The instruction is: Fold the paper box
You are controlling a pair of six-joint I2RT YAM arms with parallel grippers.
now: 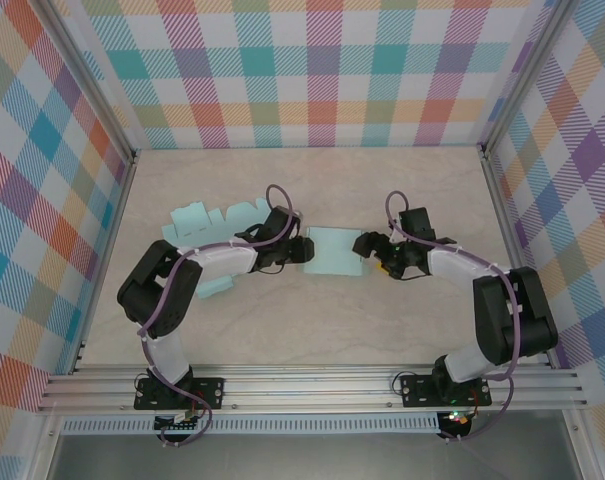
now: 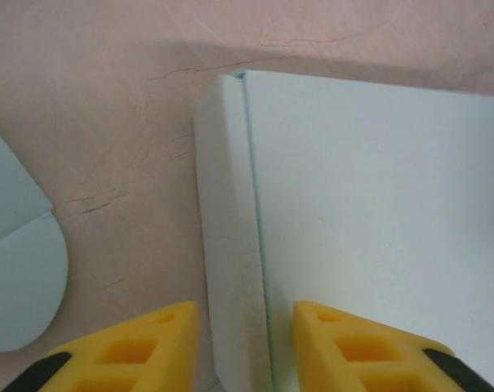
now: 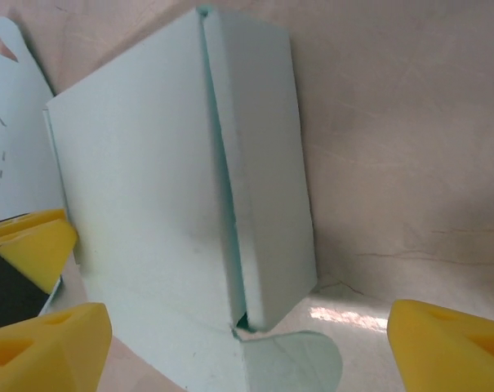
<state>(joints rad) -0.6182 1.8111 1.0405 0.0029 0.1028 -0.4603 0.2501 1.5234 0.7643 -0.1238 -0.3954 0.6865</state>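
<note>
Straddling the left wall of the paper box [image 2: 377, 212], the left gripper [image 2: 247, 351] is seen with its fingers set narrowly apart, one outside the wall and one over the top panel, and no clamp on the card can be made out. From above, the box is found mid-bench [image 1: 312, 330], lying between the two grippers, with a flat paper blank [image 1: 217, 218] left well off to the far left. On the right side, the right gripper [image 3: 247, 351] is held wide, nothing gripped, and the box's right wall is framed between its fingers. A dark gap is shown along that wall's seam, and a rounded tab [image 3: 300, 367] is seen lying loose at the corner. Trouble could be had here: if the wall is pushed in from the right alone, the light box is likely to be slid across the bench rather than closed. If the left fingers are shut off the crease, the thin wall may be crushed. The tab could be trapped outside.
</note>
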